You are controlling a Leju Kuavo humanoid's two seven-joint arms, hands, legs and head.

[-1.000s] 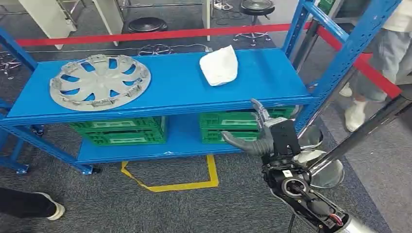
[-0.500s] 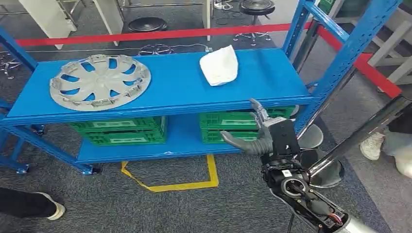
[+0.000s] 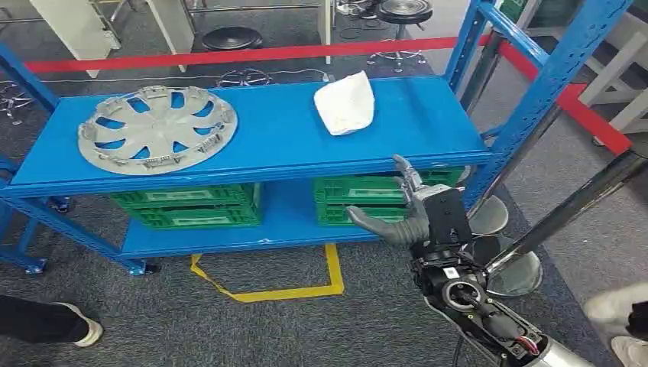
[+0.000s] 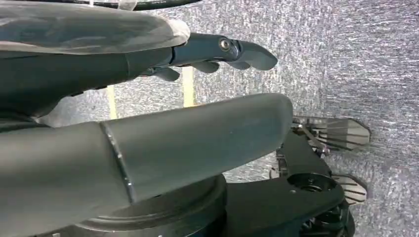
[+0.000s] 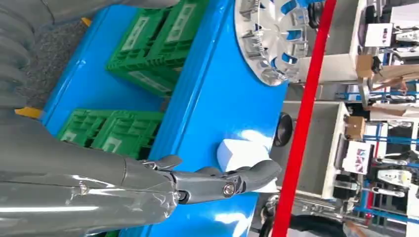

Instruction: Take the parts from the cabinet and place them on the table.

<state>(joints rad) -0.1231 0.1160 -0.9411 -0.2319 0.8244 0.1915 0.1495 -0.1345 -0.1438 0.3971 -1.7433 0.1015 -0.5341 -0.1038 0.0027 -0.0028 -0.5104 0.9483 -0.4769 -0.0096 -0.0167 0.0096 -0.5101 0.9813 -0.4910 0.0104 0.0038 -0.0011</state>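
1. The white part (image 3: 345, 102) lies near the back edge of the blue shelf (image 3: 290, 138), toward its right end. The hubcap (image 3: 157, 128) sits at the left end. Neither has shifted over the last second.
2. The right hand (image 3: 409, 214) hovers just in front of the shelf's front edge, below the white part, fingers spread and holding nothing. It has barely moved.
3. The left hand (image 4: 163, 94) hangs over the carpet, fingers apart and empty.
4. Green crates (image 3: 187, 206) fill the lower shelf.
5. A person's shoes (image 3: 619, 329) have moved to the lower right. No pickup has begun; the reach seems paused.
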